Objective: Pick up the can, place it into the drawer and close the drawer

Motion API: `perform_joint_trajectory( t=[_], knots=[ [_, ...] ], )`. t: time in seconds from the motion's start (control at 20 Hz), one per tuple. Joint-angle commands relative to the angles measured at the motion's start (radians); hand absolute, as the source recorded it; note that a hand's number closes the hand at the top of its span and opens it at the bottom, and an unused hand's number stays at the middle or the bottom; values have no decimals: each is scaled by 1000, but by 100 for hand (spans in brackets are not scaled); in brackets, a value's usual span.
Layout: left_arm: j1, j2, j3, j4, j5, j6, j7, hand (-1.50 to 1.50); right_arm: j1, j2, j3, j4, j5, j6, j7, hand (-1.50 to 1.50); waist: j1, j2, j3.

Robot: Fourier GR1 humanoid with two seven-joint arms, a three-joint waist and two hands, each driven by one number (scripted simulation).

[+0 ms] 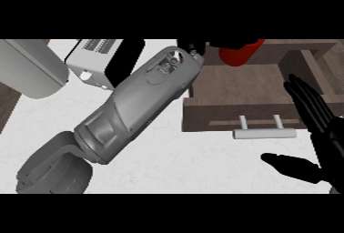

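Observation:
A red can [240,53] shows at the top of the head view, over the far edge of the open brown drawer [235,86]. My left forearm reaches diagonally up from the lower left, and my left hand [195,46] is curled round the can, hiding most of it. The drawer's inside looks bare, and its pale bar handle [264,133] faces me. At the right edge, beside the drawer front, my right hand [317,125] stays open with fingers up and thumb out to the left.
A white boxy appliance [94,59] with slots stands at the top left, next to a grey rounded object [30,68]. The white counter [194,159] spreads below the drawer. Brown cabinet walls [316,54] frame the drawer at the right.

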Motion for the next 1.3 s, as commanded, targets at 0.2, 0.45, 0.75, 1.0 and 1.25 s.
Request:
perform_joint_trajectory(
  t=[0.2,0.45,0.75,1.0,1.25],
  knots=[
    [37,27,36,-15,-31,-28,5,-150,-113,28,103,293,283,-125,14,-150,32,-4,0],
    [35,121,5,-135,-73,-16,158,-150,-173,96,45,506,278,-296,-48,-150,52,-12,0],
    [123,226,-14,-313,-114,-10,242,-150,-177,101,-1,666,281,-412,-115,-150,53,-16,0],
    [158,302,-33,-425,-139,-17,311,-150,-352,104,-23,844,349,-407,-68,-150,73,-13,0],
    [238,367,-20,-492,-140,-57,324,-150,-426,96,-69,1029,396,-558,-111,-150,75,-5,1]
  ],
)
